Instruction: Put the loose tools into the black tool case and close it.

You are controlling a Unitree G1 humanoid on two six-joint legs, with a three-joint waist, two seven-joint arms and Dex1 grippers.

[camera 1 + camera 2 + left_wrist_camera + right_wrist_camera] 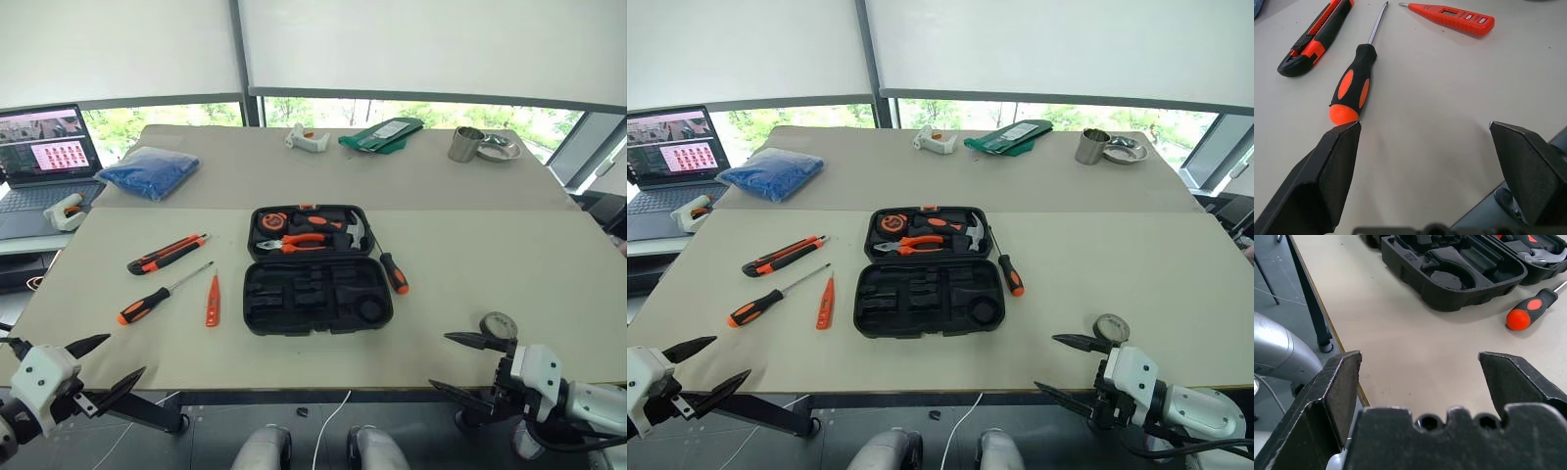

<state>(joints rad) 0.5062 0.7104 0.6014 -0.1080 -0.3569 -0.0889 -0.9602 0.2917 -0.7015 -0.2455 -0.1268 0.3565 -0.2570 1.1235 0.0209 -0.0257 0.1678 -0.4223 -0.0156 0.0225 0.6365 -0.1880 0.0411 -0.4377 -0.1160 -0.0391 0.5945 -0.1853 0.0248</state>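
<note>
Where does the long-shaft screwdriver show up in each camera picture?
Left eye: long-shaft screwdriver, left of the black tool case.
Right eye, again left of the case.
Left wrist, just beyond the left hand.
Right wrist: not in it.
Shared landmark: the orange tester pen beside it.

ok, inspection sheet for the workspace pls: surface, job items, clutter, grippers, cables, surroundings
Surface: beige table, two sections, a seam across.
Job's things: tool case open flat, hammer and pliers in far half; utility knife, long screwdriver, tester pen loose left of it; short screwdriver right of it.
Clutter: blue bundle, green pouch, metal cup, tape roll.
Grippers: left gripper and right gripper open, empty, at near edge.
Cables: white cable under table.
Surroundings: laptop, windows, blinds.
</note>
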